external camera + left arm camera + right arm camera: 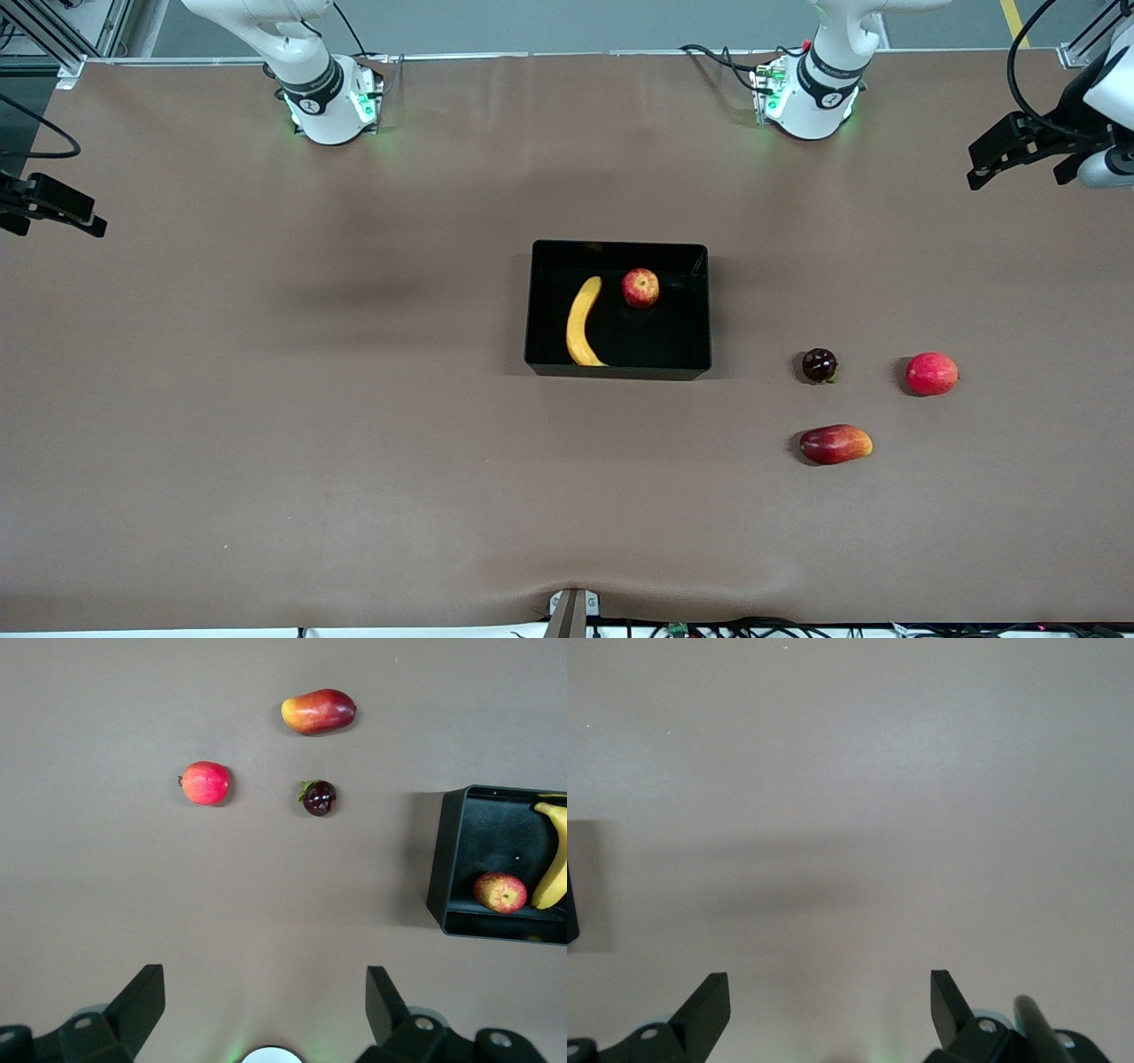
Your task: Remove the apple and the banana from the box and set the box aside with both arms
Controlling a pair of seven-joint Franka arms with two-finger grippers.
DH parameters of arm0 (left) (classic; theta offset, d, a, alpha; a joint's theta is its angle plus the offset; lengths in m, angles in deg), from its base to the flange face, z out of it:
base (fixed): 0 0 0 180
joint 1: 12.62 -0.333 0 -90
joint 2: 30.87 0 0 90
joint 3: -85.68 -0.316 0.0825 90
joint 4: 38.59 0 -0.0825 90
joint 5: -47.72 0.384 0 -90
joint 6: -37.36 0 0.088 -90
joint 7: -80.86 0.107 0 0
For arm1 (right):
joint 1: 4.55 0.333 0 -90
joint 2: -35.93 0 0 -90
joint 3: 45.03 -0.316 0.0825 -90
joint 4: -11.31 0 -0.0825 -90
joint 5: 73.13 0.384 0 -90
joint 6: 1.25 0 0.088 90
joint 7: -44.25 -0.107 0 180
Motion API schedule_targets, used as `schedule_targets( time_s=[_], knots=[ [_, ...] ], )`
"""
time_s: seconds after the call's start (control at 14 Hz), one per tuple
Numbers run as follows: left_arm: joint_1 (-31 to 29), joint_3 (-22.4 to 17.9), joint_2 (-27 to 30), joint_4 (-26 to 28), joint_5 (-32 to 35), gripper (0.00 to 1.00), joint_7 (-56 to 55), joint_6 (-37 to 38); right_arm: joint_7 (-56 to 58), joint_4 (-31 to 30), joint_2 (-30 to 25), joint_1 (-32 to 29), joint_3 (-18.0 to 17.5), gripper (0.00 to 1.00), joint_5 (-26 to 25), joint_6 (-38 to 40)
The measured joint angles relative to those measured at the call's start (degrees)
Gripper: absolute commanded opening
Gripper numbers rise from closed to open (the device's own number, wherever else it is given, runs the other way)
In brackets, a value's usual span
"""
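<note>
The glossy black box (620, 249) stands at the middle of the table. The yellow banana (580, 324) and the small red apple (640, 288) lie inside it, apart from each other. The left wrist view also shows the box (440, 859), the apple (500, 892) and the banana (554, 868). My left gripper (266, 992) is open and empty, high over bare table near the left arm's base; it shows at the edge of the front view (979, 168). My right gripper (830, 997) is open and empty, high over bare table; it shows at the other edge of the front view (89, 221).
Three loose fruits lie toward the left arm's end of the table: a dark maroon round fruit (819, 365), a round red fruit (931, 373) beside it, and an oblong red-yellow mango-like fruit (835, 444) nearer the front camera. They also show in the left wrist view, the mango-like fruit (319, 711) among them.
</note>
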Motion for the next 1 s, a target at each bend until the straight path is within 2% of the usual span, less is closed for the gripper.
schedule_targets(
  time_s=[0.57, 1.0],
  knots=[
    [0.0, 0.0, -0.5, -0.1, 0.0, 1.00, 0.0, 0.0, 0.0, 0.0, -0.1, 0.4, 0.6, 1.00, 0.0, 0.1],
    [0.8, 0.7, -6.3, -0.1, -0.9, 1.00, 0.0, -1.8, 0.0, 0.0, -0.1, 0.5, 0.6, 1.00, 0.0, 0.1]
  ],
)
